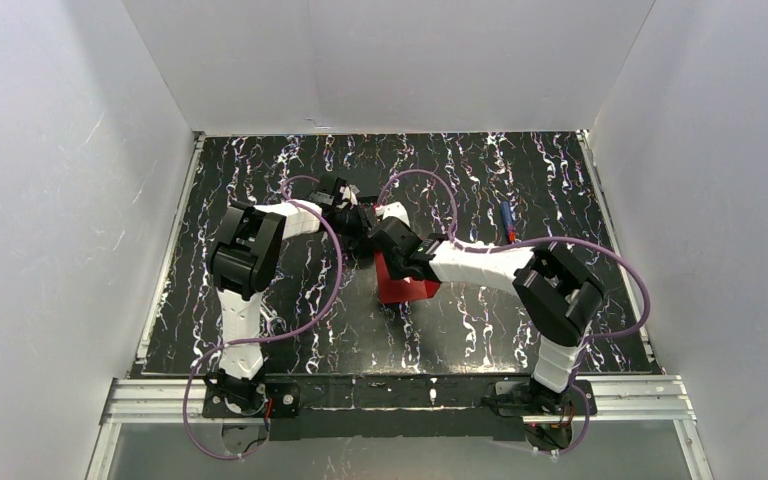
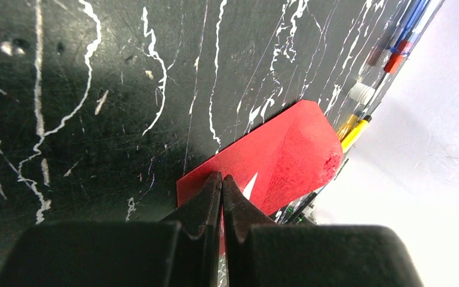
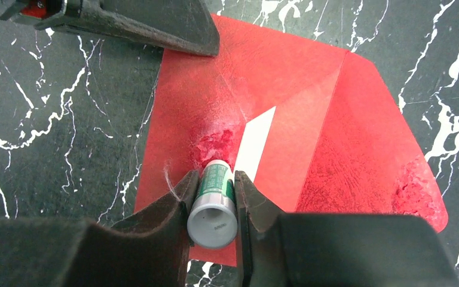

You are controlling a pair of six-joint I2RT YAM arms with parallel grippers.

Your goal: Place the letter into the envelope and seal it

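Note:
The red envelope [image 1: 407, 285] lies flat on the black marbled table, its pointed flap [image 3: 370, 155] open to the right. A pale sliver of the letter [image 3: 256, 143] shows at the envelope's mouth; the rest of it is hidden inside. My right gripper [image 3: 215, 176] is shut on a green and grey glue stick [image 3: 214, 200], whose tip is on the envelope [image 3: 287, 101] beside a roughened patch. My left gripper [image 2: 222, 177] is shut, with its tips resting on the envelope's edge [image 2: 287, 155]. Its fingers [image 3: 155, 27] also show in the right wrist view.
Several pens [image 1: 507, 220] lie on the table by the right forearm, and they also show in the left wrist view [image 2: 394, 54]. White walls enclose the table on three sides. Both arms meet close together over the middle.

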